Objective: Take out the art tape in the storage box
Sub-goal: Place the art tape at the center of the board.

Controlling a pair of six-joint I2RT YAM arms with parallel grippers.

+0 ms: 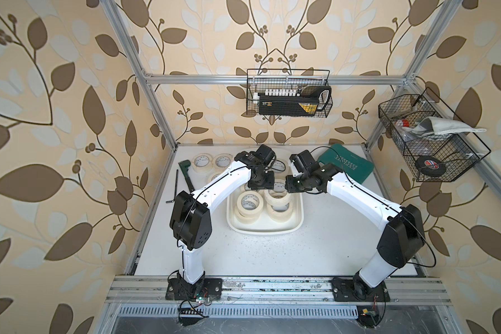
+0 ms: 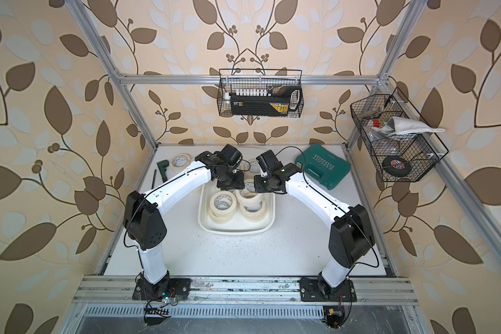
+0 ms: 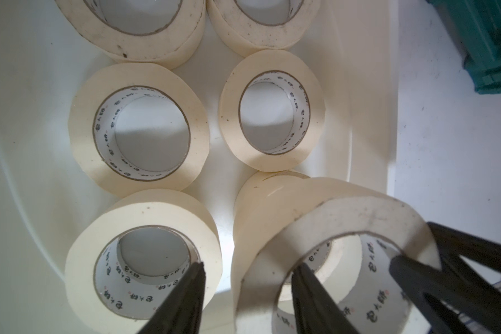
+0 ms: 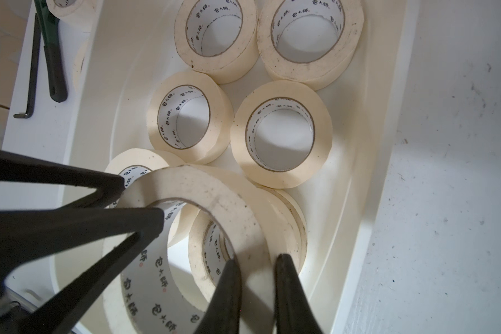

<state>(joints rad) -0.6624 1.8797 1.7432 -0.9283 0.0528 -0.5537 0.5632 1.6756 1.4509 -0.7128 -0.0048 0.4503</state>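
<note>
My white table (image 1: 315, 245) carries the storage box (image 1: 265, 230) below my left gripper (image 3: 249, 269), loose art tape (image 1: 202, 162), a green-handled tool (image 1: 183, 167) and a hex key (image 1: 176, 185) to its left, a teal case (image 1: 350, 167) to its right

In both top views the left arm (image 1: 226, 179) and the right arm (image 1: 356, 191) are bent at the elbow and angled inward, with the wrists held close together and pointed down. The right gripper (image 4: 258, 258) is clamped on the wall of a tilted art tape roll (image 4: 214, 196). The left gripper (image 3: 250, 264) is set astride the opposite wall, jaws apart; whether they press on it cannot be told.
</note>
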